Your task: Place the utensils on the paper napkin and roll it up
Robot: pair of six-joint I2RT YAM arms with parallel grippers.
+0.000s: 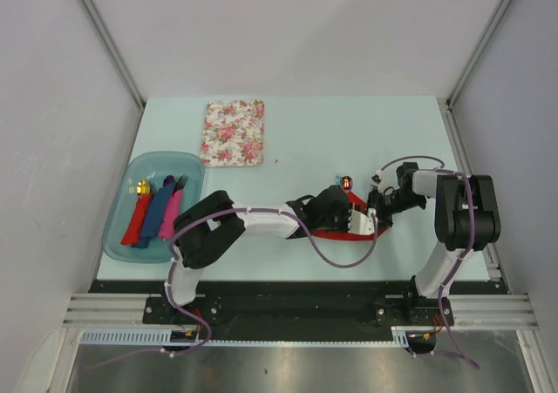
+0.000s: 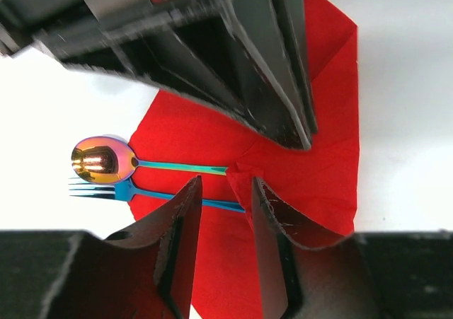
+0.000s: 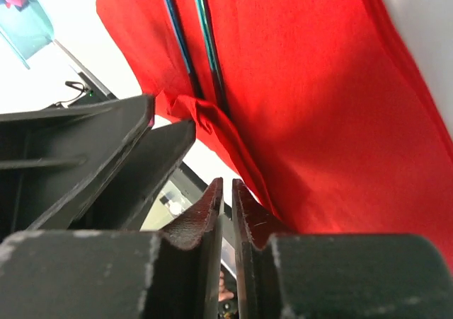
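Your left arm (image 1: 253, 219) reaches from its base at the near left, low across the bench (image 1: 349, 132), to the middle. Its left gripper (image 2: 226, 192) is turned down over the red paper napkin (image 2: 311, 163). The jaws stand partly apart and hold nothing, with a folded-over corner of the napkin lying just at their tips.

Your right arm (image 1: 458, 210) is bent sharply at the elbow and doubles back toward the left. This brings the right gripper (image 3: 228, 192) tip to tip with the left one over the same fold. Its jaws are drawn almost together, with only a thin slit between them. The napkin's edge runs close beside one finger (image 3: 248, 206), but you cannot tell whether any paper is nipped.

The spoon (image 2: 102, 160) and the blue fork (image 2: 106, 189) lie side by side, nearly parallel. The spoon's head and the fork's tines rest on the bare bench past the napkin's far edge. Their handles run onto the red paper and vanish under the folded corner, so their ends are hidden.

From above, both grippers cover most of the napkin, and only its near edge and the spoon's head show clearly. The fork is too small to pick out there.

At the left, a clear blue tray (image 1: 118, 236) holds red, blue and pink rolls. A floral cloth (image 1: 233, 132) lies at the far side.
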